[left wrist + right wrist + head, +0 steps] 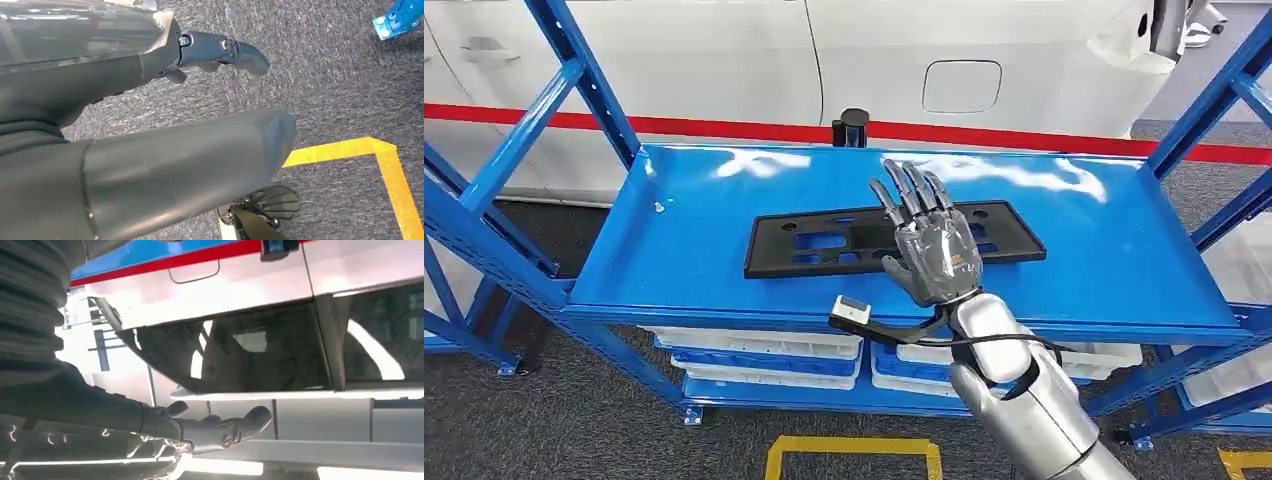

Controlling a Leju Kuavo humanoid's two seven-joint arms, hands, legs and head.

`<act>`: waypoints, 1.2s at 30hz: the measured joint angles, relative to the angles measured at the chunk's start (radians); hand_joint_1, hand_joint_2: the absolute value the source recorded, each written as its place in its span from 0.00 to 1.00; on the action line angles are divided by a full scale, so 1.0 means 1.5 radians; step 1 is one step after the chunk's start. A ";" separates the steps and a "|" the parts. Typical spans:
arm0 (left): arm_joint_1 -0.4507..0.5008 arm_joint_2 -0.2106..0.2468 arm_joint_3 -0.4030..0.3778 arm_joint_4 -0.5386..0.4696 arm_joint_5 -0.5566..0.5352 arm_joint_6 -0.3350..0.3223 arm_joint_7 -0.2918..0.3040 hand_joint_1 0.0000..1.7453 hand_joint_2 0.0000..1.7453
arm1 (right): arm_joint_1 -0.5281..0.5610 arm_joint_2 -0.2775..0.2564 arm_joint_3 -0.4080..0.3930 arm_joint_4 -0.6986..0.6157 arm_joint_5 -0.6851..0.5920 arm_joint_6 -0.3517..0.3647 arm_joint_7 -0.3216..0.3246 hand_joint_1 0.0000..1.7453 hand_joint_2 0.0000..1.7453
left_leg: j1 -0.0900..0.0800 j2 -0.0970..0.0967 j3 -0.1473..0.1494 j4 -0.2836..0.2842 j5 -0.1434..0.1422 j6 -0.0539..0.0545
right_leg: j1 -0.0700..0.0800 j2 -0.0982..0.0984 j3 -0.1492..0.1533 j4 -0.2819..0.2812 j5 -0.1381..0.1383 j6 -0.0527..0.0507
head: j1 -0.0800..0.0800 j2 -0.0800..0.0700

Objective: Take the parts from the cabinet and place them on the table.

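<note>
Glossy blue shelf (684,262) with a flat black part (824,240) on top.

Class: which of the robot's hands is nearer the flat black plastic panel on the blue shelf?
Right. The right hand is over the panel, fingers apart; the left hand hangs above carpet.

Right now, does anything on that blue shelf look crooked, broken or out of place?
Nothing stands out. The black panel lies flat on the blue shelf, roughly parallel to its front edge, with no damage I can see. The right hand is above it, fingers apart.
</note>
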State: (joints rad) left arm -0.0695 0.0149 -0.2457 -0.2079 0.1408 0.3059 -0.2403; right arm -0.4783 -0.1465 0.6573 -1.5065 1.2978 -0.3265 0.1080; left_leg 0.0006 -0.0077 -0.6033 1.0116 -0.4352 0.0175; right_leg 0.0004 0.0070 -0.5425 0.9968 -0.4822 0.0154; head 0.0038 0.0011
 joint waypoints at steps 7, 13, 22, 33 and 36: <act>0.001 0.000 0.000 0.000 0.000 0.001 -0.006 0.00 0.00 | 0.026 -0.017 -0.013 -0.060 0.003 0.006 0.006 0.00 1.00 | 0.000 0.000 0.000 0.000 0.000 0.000 | 0.000 0.000 0.000 0.000 0.000 0.000 | 0.000 0.000; 0.003 0.000 0.000 0.000 0.001 0.001 -0.007 0.00 0.00 | 0.059 -0.027 -0.021 -0.089 0.010 0.024 0.010 0.00 1.00 | 0.000 0.000 0.000 0.000 0.000 0.000 | 0.000 0.000 0.000 0.000 0.000 0.000 | 0.000 0.000; 0.002 0.000 0.000 0.000 -0.006 0.004 0.003 0.00 0.00 | 0.080 -0.019 -0.012 -0.017 0.038 0.034 0.010 0.00 1.00 | 0.000 0.000 0.000 0.000 0.000 0.000 | 0.000 0.000 0.000 0.000 0.000 0.000 | 0.000 0.000; -0.001 -0.002 0.000 -0.001 -0.009 0.008 0.005 0.00 0.00 | 0.046 0.024 -0.002 0.091 0.020 0.029 -0.007 0.00 1.00 | 0.000 0.000 0.000 0.000 0.000 0.000 | 0.000 0.000 0.000 0.000 0.000 0.000 | 0.000 0.000; -0.001 -0.003 0.000 -0.002 -0.011 0.008 0.006 0.00 0.00 | 0.022 0.041 0.003 0.130 0.018 0.026 -0.006 0.00 1.00 | 0.000 0.000 0.000 0.000 0.000 0.000 | 0.000 0.000 0.000 0.000 0.000 0.000 | 0.000 0.000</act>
State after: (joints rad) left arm -0.0715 0.0099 -0.2457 -0.2102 0.1244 0.3178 -0.2312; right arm -0.4454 -0.0847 0.6622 -1.3122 1.3252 -0.2873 0.0984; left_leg 0.0007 -0.0076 -0.6036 1.0114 -0.4351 0.0174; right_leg 0.0007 0.0070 -0.5422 0.9970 -0.4822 0.0154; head 0.0038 0.0011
